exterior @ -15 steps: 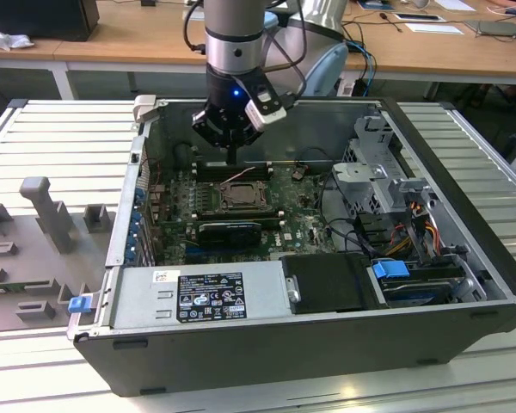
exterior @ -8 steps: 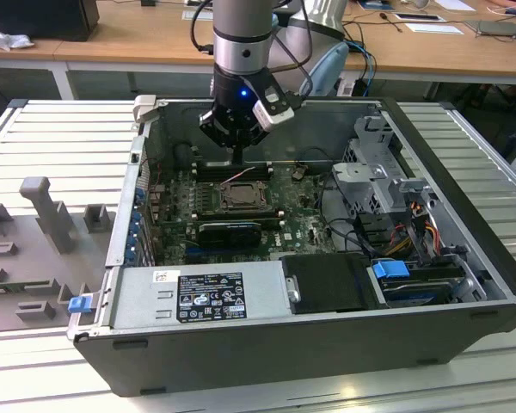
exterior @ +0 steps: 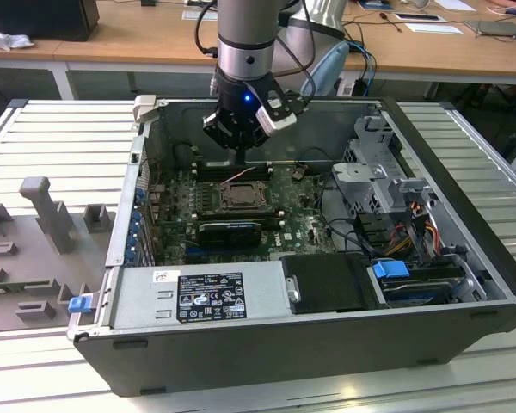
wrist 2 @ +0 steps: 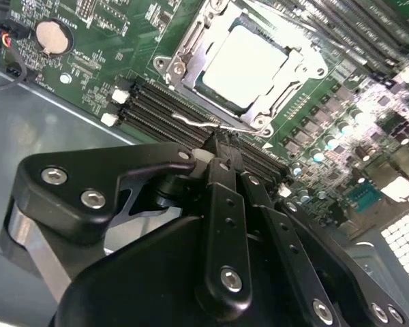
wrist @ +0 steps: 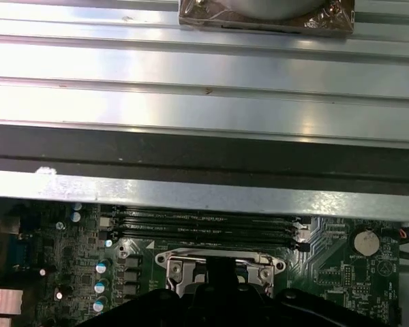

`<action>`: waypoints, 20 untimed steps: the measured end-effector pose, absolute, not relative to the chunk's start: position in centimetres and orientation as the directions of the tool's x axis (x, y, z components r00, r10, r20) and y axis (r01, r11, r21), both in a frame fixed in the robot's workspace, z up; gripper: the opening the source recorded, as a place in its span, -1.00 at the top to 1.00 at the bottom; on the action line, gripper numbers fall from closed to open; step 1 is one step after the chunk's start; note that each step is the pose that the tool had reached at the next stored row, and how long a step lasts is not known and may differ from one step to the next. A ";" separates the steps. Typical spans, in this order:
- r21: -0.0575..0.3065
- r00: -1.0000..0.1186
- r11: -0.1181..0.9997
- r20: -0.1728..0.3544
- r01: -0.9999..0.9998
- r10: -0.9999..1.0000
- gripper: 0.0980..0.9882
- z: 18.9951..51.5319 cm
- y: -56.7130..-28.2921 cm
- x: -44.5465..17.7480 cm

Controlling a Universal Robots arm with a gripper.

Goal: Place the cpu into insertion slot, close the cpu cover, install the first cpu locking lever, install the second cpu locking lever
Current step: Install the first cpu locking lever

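The cpu (wrist 2: 249,65) lies flat in the insertion slot (exterior: 241,196), its pale face lit. The cpu cover (wrist 2: 191,54), a silvery frame, lies down around it. A thin wire locking lever (wrist 2: 194,121) runs along the socket's edge beside the black memory slots. My gripper (wrist 2: 221,148) is shut with nothing seen between the fingers, its tip just at that lever. In the exterior view the gripper (exterior: 241,162) hangs inside the case over the socket's far edge. The first wrist view shows the slot's metal rim (wrist: 177,262).
Long black memory slots (wrist 2: 157,99) and a coin battery (wrist 2: 53,35) flank the socket. The open computer case holds a power supply (exterior: 198,292), a drive cage (exterior: 378,163) and loose cables (exterior: 344,211). The case stands on a ribbed grey table (exterior: 60,138).
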State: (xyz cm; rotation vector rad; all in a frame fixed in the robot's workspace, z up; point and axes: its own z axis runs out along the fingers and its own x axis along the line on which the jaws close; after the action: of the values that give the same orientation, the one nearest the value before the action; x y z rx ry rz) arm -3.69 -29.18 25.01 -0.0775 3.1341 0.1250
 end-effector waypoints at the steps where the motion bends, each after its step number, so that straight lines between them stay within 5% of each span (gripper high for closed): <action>1: 0.081 -0.999 0.995 -0.006 -0.049 -0.049 0.98 24.9 -29.2 -3.7; 9: 0.092 -0.999 0.995 -0.007 -0.048 -0.048 0.98 23.7 -29.2 -3.7; 12: 0.133 -0.999 0.990 -0.009 -0.048 -0.047 0.98 23.4 -29.2 -3.7; 20: 0.134 -0.999 0.990 -0.009 -0.048 -0.047 0.98 22.2 -29.1 -3.3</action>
State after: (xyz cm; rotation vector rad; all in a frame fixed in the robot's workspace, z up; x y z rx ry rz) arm -3.29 -29.15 22.20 -0.0749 3.1279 0.2111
